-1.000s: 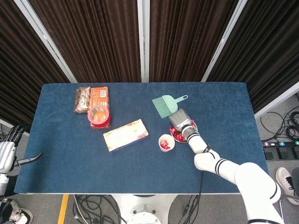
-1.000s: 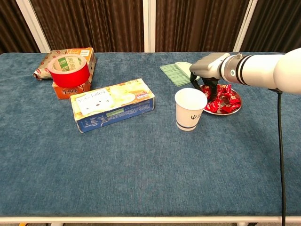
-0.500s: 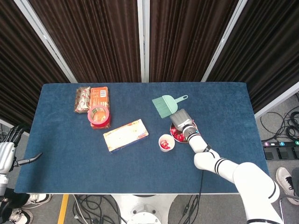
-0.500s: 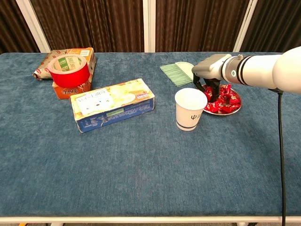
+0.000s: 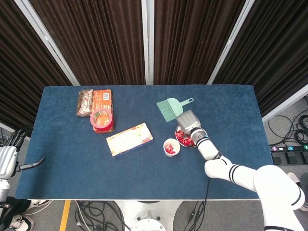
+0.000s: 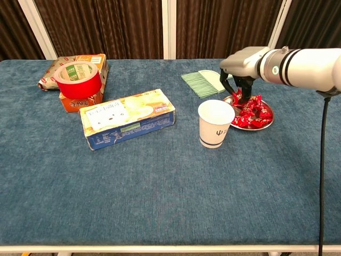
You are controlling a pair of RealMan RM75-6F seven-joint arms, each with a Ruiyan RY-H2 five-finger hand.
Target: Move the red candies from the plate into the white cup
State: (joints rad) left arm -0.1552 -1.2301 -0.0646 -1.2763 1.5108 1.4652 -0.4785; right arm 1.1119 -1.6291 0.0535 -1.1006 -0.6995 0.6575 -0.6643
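Right hand: the right hand point(image 6: 241, 68) is seen above the plate point(image 6: 265, 121), fingers pointed down with a red candy point(image 6: 237, 96) pinched at the tips.
Left hand: the left hand point(image 5: 8, 158) is kept far from the plate, off the bench point(image 6: 160, 176) — open, nothing held.
Candies: more red candies point(image 6: 252, 113) are piled on the plate; some can be seen in the white cup point(image 6: 215, 124), just beside the plate.
Feel: small, light, crinkly wrappers — likely slippery, so each is best pinched at the fat middle.
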